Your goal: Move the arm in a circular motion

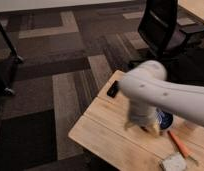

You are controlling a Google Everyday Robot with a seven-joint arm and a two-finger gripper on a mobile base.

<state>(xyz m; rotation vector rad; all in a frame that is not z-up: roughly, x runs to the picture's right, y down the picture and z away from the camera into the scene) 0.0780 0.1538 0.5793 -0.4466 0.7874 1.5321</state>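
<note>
The white glossy arm comes in from the right edge, bends at a rounded elbow and points down over the wooden table. The gripper hangs at its tip, well above the table's middle, in front of a dark blue bowl that the arm mostly hides. It holds nothing that I can see.
A small black flat object lies near the table's far left corner. An orange stick-like item and a pale sponge-like block lie at the front right. A black office chair stands behind the table. Patterned carpet lies to the left.
</note>
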